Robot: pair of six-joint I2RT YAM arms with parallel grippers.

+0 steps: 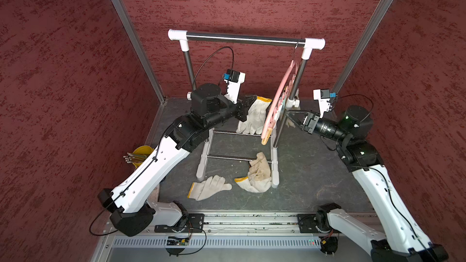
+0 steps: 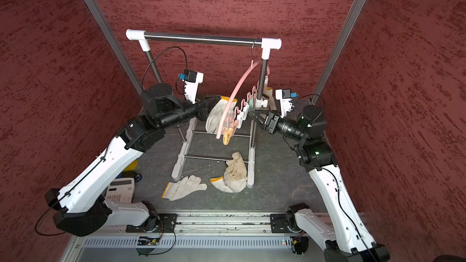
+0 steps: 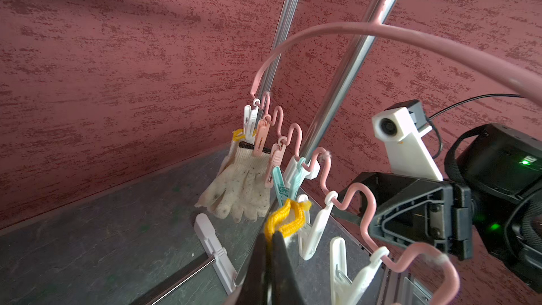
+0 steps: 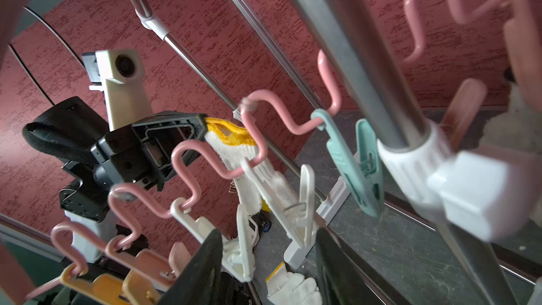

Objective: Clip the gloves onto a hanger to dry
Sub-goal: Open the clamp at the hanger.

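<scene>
My left gripper (image 3: 271, 234) clamped on glove (image 3: 286, 215) cuff beside hanger (image 3: 352, 29); right gripper (image 4: 268, 231) jaws apart, white clip (image 4: 306, 198) between them.

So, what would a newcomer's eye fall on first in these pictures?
The pink hanger, hanging from the steel rack's right end. The left gripper holds a glove by its yellow cuff beside the hanger's clips, with the right gripper open opposite. Two more gloves lie on the dark table before the rack.

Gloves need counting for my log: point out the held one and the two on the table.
Held glove (image 1: 254, 117): a top view, palm.
Flat glove (image 1: 208, 189): a top view, palm.
Crumpled beige glove (image 1: 257, 175): a top view, bunched middle.
</scene>
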